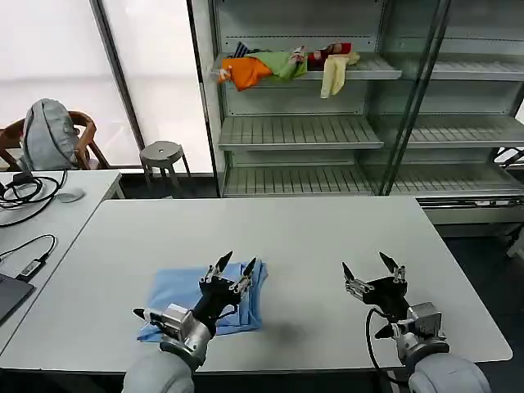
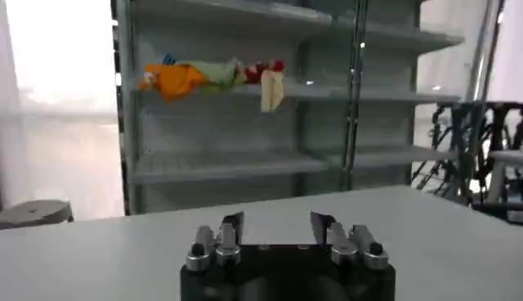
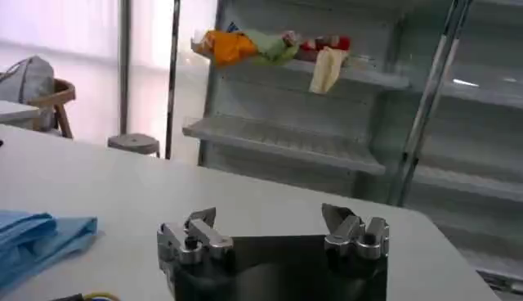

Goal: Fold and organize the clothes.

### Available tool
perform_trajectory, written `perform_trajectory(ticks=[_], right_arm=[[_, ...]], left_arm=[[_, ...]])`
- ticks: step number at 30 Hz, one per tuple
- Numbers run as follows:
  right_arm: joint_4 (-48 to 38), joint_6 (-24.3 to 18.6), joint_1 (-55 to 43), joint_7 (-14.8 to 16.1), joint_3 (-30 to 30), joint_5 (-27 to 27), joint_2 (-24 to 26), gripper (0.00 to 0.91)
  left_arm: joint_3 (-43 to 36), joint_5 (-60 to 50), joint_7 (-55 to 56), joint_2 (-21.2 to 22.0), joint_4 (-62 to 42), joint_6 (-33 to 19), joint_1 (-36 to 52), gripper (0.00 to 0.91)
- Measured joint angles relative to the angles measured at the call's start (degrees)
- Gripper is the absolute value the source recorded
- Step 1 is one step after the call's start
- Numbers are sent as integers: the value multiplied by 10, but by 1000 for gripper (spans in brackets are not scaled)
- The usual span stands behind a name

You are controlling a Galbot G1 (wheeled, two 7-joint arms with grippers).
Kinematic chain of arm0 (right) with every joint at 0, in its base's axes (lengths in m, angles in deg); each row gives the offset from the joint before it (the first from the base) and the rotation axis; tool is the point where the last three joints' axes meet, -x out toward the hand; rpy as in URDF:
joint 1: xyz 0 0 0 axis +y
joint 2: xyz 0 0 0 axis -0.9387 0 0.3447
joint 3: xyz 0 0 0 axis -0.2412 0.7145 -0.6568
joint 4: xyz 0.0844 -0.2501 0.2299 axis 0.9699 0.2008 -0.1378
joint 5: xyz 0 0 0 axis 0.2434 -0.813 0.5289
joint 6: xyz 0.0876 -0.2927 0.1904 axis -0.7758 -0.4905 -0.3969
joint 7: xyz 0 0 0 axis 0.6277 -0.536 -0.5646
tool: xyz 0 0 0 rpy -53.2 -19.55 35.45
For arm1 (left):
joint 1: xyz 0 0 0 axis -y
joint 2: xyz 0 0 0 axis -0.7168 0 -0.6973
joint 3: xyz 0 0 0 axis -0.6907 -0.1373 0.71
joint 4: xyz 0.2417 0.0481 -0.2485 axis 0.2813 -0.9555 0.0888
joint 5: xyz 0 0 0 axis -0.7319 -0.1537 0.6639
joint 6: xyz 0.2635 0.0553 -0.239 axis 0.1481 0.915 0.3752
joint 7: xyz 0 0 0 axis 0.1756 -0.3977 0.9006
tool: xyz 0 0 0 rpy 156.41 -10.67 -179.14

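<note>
The light blue T-shirt (image 1: 184, 291) lies folded into a compact bundle on the grey table (image 1: 311, 237), near its front left. My left gripper (image 1: 237, 265) hovers over the bundle's right edge, fingers open and empty, pointing away from me. My right gripper (image 1: 369, 268) stands open over bare table to the right, a few hand widths from the cloth. In the right wrist view the blue T-shirt (image 3: 37, 239) shows off to one side of the open right gripper (image 3: 268, 214). The left wrist view shows the open left gripper (image 2: 277, 217) with bare tabletop beyond.
A metal shelf unit (image 1: 327, 131) stands behind the table, holding a heap of orange, green, red and cream garments (image 1: 282, 65) on its upper shelf. A side desk with cables (image 1: 37, 205), a stool (image 1: 162, 154) and a chair with a grey bag (image 1: 49, 135) sit at the left.
</note>
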Motion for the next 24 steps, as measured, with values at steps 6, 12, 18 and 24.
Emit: perform_trajectory(ticks=[6,12,18,24], right_arm=[[-3,-4,-6,4,4,0,-4,907],[-4,-5,-9,4,7,0,-4,907],[-4,-5,-8,5,10,0,-1,907],[-4,-5,-7,5,10,0,-1,907]], left_arm=[[51,9,6,-15,17,-14,-21,907],[122,25,59,-40,2,13,-54,907],[157,44,105,-46,-30,37,-70,907],[170,66,126,-48,-61,52,-76,907]])
